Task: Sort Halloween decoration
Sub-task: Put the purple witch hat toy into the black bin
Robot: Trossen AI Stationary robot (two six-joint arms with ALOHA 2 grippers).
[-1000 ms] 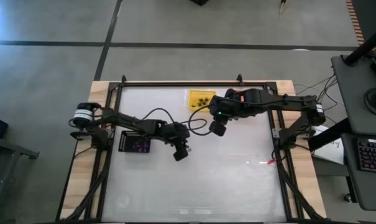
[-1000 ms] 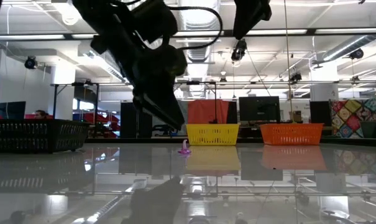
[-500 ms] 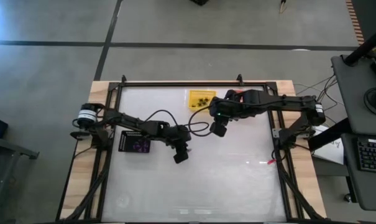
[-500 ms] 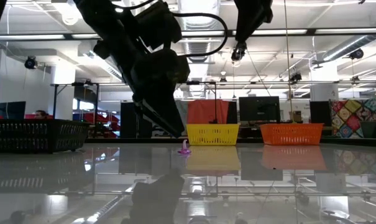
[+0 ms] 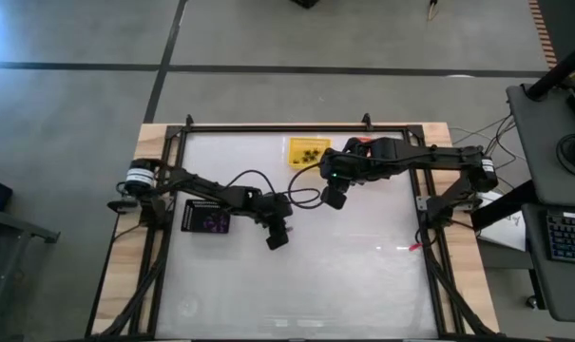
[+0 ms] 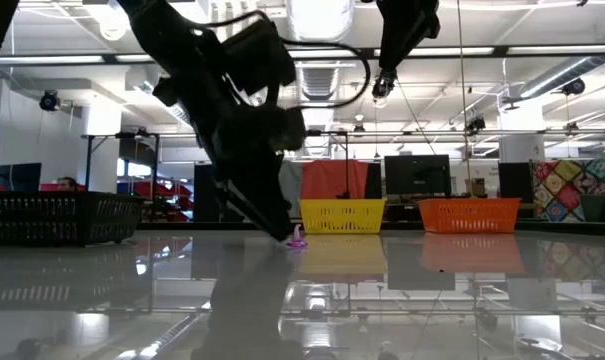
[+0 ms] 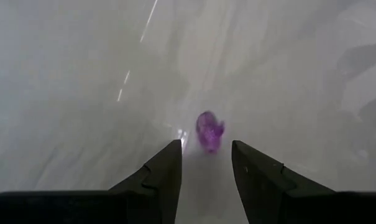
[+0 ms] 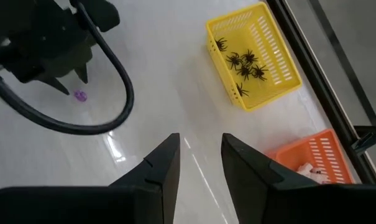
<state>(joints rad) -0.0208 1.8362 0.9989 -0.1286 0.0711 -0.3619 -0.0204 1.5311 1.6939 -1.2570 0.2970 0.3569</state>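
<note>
With our left hand (image 7: 205, 167) hanging open and empty just short of the purple trinket (image 7: 209, 131) on the bench (image 5: 363, 275), near the black basket (image 5: 205, 218), we judged the pickup underway, needing a descent astride it before closing.

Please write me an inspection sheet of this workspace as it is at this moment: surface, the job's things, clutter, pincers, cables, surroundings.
Surface: glossy white table, reflecting the ceiling lights.
Job's things: one purple trinket loose on the table; black spiders in the yellow basket; white pieces in the orange basket; purple pieces in the black basket.
Clutter: nothing seen.
Pincers: left pincer open, low, just short of the purple trinket; right pincer open, empty, raised near the yellow basket.
Cables: black cable looping on the left arm.
Surroundings: desk with keyboard beside the table; workshop room behind.
</note>
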